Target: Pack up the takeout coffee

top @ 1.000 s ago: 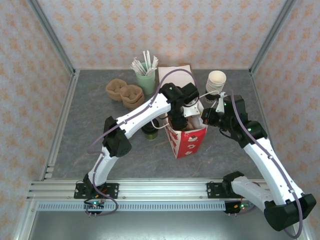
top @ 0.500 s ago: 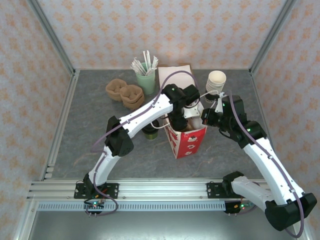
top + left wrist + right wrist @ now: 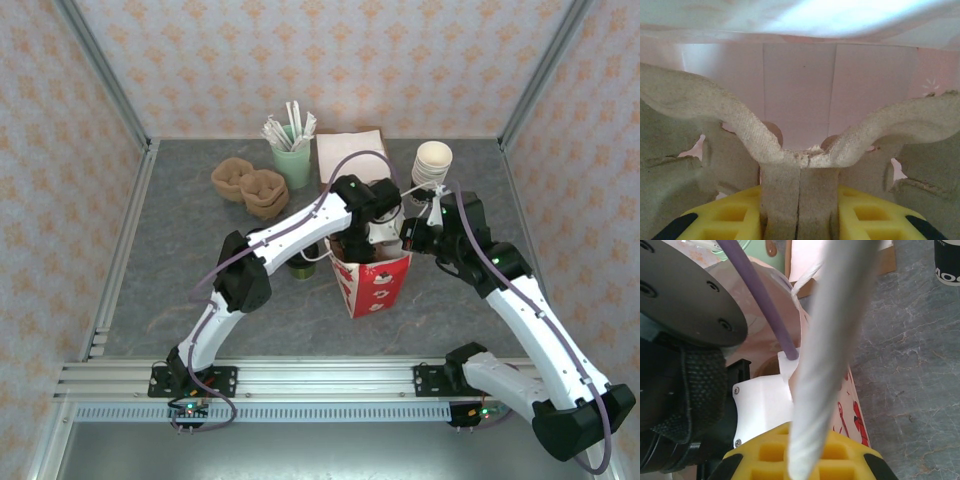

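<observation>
Takeout coffee (image 3: 300,266) stands at paper bag's (image 3: 380,285) 9 o'clock; left gripper (image 3: 799,200) clamps pulp carrier (image 3: 715,105) inside; right gripper (image 3: 802,450) pinches handle (image 3: 835,330), steadying it.

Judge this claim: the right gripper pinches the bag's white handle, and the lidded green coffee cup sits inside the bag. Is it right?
No. The takeout coffee stands on the table, left of the red-and-white bag, as the top external view shows. The right gripper does pinch the handle.
</observation>
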Tool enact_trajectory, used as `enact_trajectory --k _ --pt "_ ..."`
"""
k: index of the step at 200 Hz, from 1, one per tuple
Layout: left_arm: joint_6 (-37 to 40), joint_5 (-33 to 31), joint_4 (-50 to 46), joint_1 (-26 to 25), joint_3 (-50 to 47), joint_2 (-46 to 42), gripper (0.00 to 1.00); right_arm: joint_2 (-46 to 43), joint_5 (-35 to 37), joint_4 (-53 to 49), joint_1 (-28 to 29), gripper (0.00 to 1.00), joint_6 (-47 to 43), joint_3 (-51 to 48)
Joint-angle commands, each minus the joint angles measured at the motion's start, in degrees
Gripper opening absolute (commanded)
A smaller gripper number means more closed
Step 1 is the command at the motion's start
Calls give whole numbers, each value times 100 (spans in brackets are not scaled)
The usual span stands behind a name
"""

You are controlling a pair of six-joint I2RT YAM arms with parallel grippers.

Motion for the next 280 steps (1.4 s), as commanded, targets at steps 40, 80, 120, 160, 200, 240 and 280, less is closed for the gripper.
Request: enact_trajectory --k 40,80,120,160,200,240,280 --pt "112 80 362 -98 -242 194 33 -181 -87 190 91 2 11 126" --pt "116 106 416 -102 -290 252 32 -242 -11 135 86 2 -40 126" --pt "114 145 554 -97 -452 235 33 -260 -5 127 91 2 -48 101" --pt "106 141 687 -97 -613 230 34 -299 26 99 94 2 -69 65" --pt "95 153 767 -97 -633 175 34 -300 30 85 94 2 -81 58" --pt "85 223 734 -98 -538 9 47 -300 31 83 93 2 -77 39" --pt "87 281 748 -98 -453 -340 67 -296 49 56 92 2 -51 21"
